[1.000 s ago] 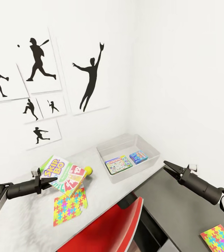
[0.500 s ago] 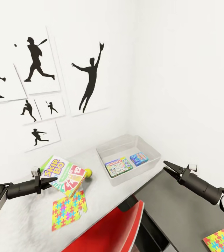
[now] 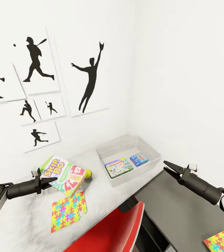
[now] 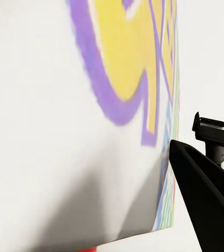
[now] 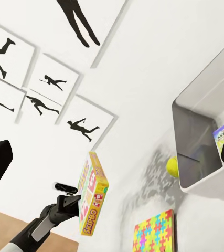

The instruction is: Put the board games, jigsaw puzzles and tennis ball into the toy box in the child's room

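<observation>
My left gripper (image 3: pixel 52 182) is shut on the edge of the white-green Skip-Bo board game (image 3: pixel 63 171), holding it tilted just above the table (image 3: pixel 24 224). In the left wrist view the box (image 4: pixel 64 105) is very close beside one finger (image 4: pixel 206 205). The tennis ball (image 3: pixel 88 172) lies on the table right behind the box. One jigsaw puzzle (image 3: pixel 69 211) lies flat below it. The toy box (image 3: pixel 150 148) stands in the corner, holding the Monopoly board game (image 3: pixel 118 166) and a smaller blue box (image 3: pixel 138 158). My right gripper (image 3: pixel 164 165) hovers open just right of the toy box.
A red chair (image 3: pixel 115 227) stands against the table's front edge. A lower dark grey cabinet (image 3: pixel 175 206) lies under my right arm. A second jigsaw puzzle (image 3: pixel 222 241) lies at the bottom right, off the table. Baseball silhouette pictures (image 3: pixel 89 80) hang on the wall.
The whole view has shifted slightly, so the wall pictures and table things sit a little further left. Both arms hold their pose, and the Skip-Bo box stays in the left gripper.
</observation>
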Robot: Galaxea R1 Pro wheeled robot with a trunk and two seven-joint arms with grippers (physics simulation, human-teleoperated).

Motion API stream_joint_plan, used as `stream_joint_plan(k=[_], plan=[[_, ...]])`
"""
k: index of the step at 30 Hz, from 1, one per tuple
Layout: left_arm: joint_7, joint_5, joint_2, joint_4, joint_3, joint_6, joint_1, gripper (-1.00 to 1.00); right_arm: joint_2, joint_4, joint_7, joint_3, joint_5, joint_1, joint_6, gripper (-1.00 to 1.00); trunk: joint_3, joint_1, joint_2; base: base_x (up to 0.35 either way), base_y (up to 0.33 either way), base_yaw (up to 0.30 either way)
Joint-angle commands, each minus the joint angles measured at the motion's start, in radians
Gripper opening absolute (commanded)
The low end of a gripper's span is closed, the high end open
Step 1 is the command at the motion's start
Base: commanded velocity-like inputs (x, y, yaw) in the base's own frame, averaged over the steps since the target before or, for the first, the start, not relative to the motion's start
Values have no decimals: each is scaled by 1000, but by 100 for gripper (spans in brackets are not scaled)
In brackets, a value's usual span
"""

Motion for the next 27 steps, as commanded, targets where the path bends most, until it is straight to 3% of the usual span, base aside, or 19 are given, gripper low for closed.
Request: stream_joint_plan(k=[1, 8, 10, 14, 18, 20, 23, 24, 27], plan=[[-5, 0, 0, 0, 1, 11, -1, -100, 0, 0, 6, -2, 5, -1, 5, 100, -2, 1, -2, 0, 0, 0], [-5, 1, -13, -8, 3, 24, -9, -100, -3, 0, 6, -3, 5, -1, 4, 100, -2, 1, -2, 0, 0, 0], [-5, 0, -36, -40, 3, 44, -35, -100, -1, 0, 5, -3, 6, -1, 4, 100, -2, 1, -2, 0, 0, 0], [47, -4, -105, -75, 3, 112, -126, -100, 0, 0, 1, -4, 6, -1, 3, 100, -2, 1, -2, 0, 0, 0], [211, 0, -193, -82, 4, 132, -213, -100, 0, 1, 5, -5, 5, -1, 2, 100, -2, 1, -2, 0, 0, 0], [270, 2, -227, -82, 5, 134, -234, -100, 0, 2, 6, -5, 5, -1, 2, 100, -2, 1, -2, 0, 0, 0], [376, 3, -299, -82, 7, 135, -271, -100, 0, 3, 8, -6, 4, -1, 2, 100, -2, 1, -2, 0, 0, 0], [431, 4, -336, -82, 14, 134, -285, -100, -2, 3, 9, -8, 3, -1, 2, 100, -2, 1, -2, 0, 0, 0], [552, 7, -408, -81, 63, 134, -309, -100, -4, 3, 10, -29, 1, -1, 3, 100, -2, 1, -2, 0, 0, 0]])
